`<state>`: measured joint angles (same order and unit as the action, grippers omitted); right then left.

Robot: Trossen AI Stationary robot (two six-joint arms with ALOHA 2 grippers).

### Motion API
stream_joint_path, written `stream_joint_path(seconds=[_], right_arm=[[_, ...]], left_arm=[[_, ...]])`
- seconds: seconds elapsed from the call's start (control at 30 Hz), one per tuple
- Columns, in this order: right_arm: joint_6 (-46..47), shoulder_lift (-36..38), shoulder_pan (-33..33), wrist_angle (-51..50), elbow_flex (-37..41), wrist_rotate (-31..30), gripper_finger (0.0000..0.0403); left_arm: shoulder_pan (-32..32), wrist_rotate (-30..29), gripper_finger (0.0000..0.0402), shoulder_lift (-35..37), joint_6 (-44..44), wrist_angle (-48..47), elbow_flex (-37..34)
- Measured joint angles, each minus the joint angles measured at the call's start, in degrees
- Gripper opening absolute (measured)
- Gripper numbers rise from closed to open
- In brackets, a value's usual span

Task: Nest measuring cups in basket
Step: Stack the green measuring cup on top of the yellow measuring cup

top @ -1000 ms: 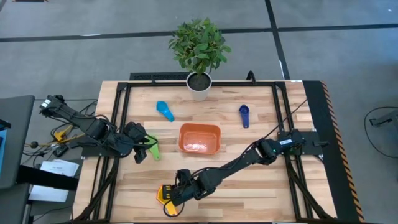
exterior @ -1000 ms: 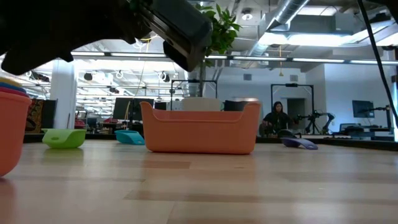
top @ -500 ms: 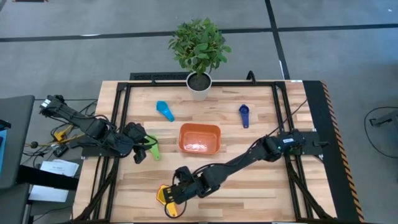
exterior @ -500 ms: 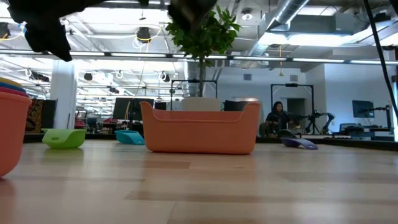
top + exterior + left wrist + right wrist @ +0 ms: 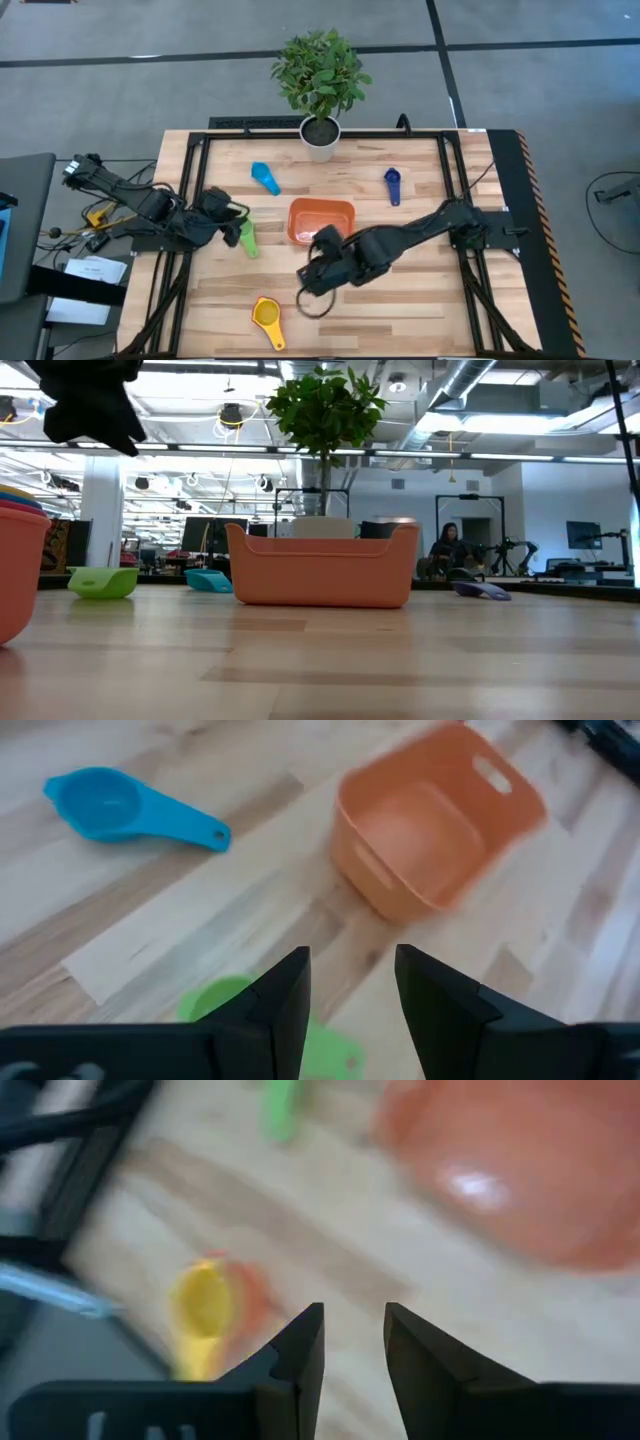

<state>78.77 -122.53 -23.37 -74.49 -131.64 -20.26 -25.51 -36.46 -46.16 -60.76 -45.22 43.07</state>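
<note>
Over at the left edge of the table, your left gripper [image 5: 232, 232] is hovering with its fingers spread and nothing between them, well above the green measuring cup [image 5: 247, 240] lying on the wood. Farther back, the light blue cup [image 5: 265, 178] is sitting near the white plant pot [image 5: 320, 139], well apart from everything else.

Moving toward the front edge, the yellow cup [image 5: 267, 317] is resting on top of an orange one, whose rim is showing beside it in the right wrist view; how many cups are nested beneath you cannot tell from above.

At the centre, the orange basket [image 5: 322, 222] is standing with no cups visible inside it in the high view. Your right gripper [image 5: 318, 268] is hanging just in front of it, between the basket and the yellow stack. Its fingers are standing slightly apart with nothing pinched, so it is carrying no cup.

Out to the right, the navy cup [image 5: 392, 184] is lying alone, well clear of the basket.

Watch for these risks as you are planning the next move. The stack is sitting close to the front edge, so a glancing approach by the right gripper could be pushing it off the table or toppling the nested cups apart. Both grippers are working near the basket, so reaching in together could be bringing the arms into contact.
</note>
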Motion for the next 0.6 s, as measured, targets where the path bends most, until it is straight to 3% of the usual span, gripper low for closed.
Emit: stream_joint_path(seconds=[0.2, 0.43, 0.6], right_arm=[[-4.2, 4.2, 1.7, -16.2, 0.1, -3.2, 0.0104], [-13.6, 11.0, 5.6, -12.6, 13.1, -2.0, 0.0068], [-18.0, 18.9, 8.1, 1.7, 30.5, 3.4, 0.0052]], left_arm=[[2.1, -0.5, 0.0137, -0.1, -4.3, 0.1, 0.0], [2.1, -2.0, 0.0137, -3.1, -9.3, -0.5, 0.0], [2.1, -1.5, 0.0137, -7.6, -15.5, -1.0, -0.2]])
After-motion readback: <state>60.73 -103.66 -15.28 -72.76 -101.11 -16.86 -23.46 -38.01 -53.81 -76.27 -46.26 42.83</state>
